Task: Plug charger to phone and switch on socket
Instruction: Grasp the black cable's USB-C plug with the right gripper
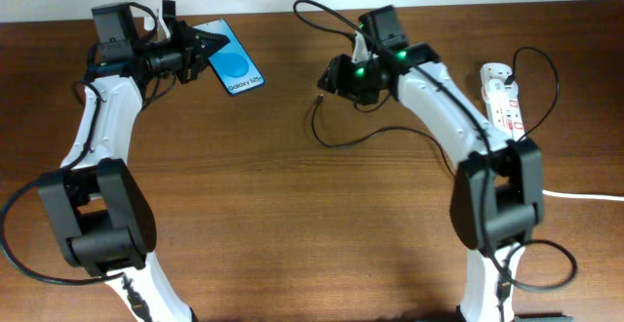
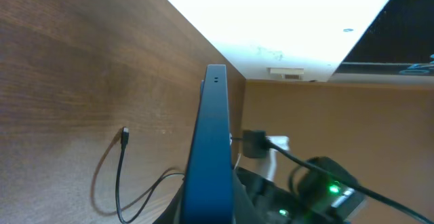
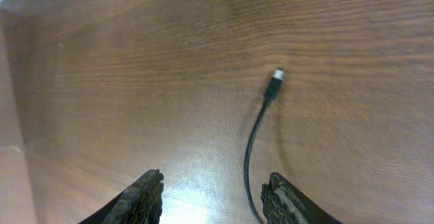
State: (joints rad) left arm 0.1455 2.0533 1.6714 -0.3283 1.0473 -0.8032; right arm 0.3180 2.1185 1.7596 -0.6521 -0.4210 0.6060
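Note:
My left gripper (image 1: pixel 202 47) is shut on the far end of the phone (image 1: pixel 234 62), whose blue screen faces up at the back left. In the left wrist view the phone (image 2: pixel 213 142) shows edge-on between the fingers. The charger, a thin black cable (image 1: pixel 336 137), curls across the table's middle, and its plug tip (image 1: pixel 320 96) lies on the wood. My right gripper (image 1: pixel 330 80) is open just above that tip. In the right wrist view the cable (image 3: pixel 252 142) runs between the open fingers (image 3: pixel 213 183), close to the right one, with the tip (image 3: pixel 277 75) ahead. The white socket (image 1: pixel 503 96) lies at the far right.
The socket's thick white cord (image 1: pixel 585 196) leaves toward the right edge. A black cable (image 1: pixel 546 68) loops over the socket. The wall edge runs along the table's back. The right arm (image 2: pixel 325 190) with green lights shows in the left wrist view.

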